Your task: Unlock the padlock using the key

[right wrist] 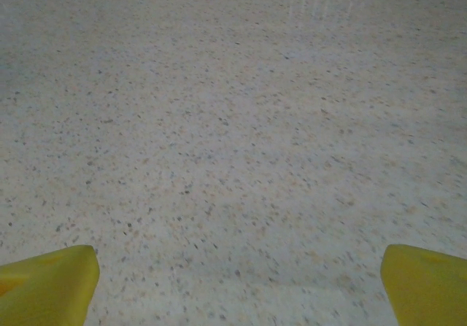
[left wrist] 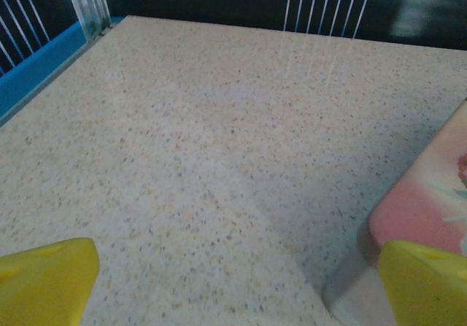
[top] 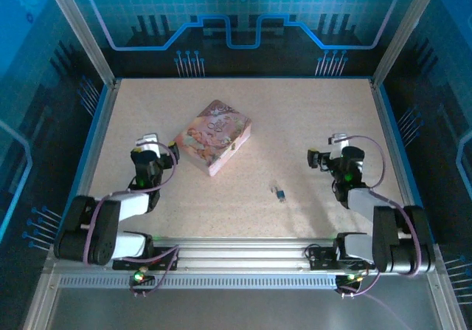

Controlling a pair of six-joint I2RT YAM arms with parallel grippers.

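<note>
Speckled beige tabletop (top: 310, 116) boxed in by blue-lit enclosure walls.

From the top external view: pink tin (top: 214, 137) lying flat, turned at an angle. Padlock (top: 281, 194) on bare tabletop, well apart from the tin, off its near right side. Thin dark sliver just beside the padlock on the tin's side, possibly the key (top: 273, 188), too small to tell for sure. Tip of the left arm (top: 136, 201) just beside the tin's left corner, not touching. Tip of the right arm (top: 361, 197) far to the tin's right, beyond the padlock. Finger spacing hard to judge from up there.

From the left wrist view: yellow left fingers (left wrist: 45, 278) spread wide apart over bare tabletop, clamped on nothing. Tin's pink corner cut off at the right edge, partly behind one finger.

From the right wrist view: right fingers (right wrist: 45, 286) likewise spread wide, holding nothing, speckled tabletop ahead.

Shackle too small to read as locked or unlocked.
</note>
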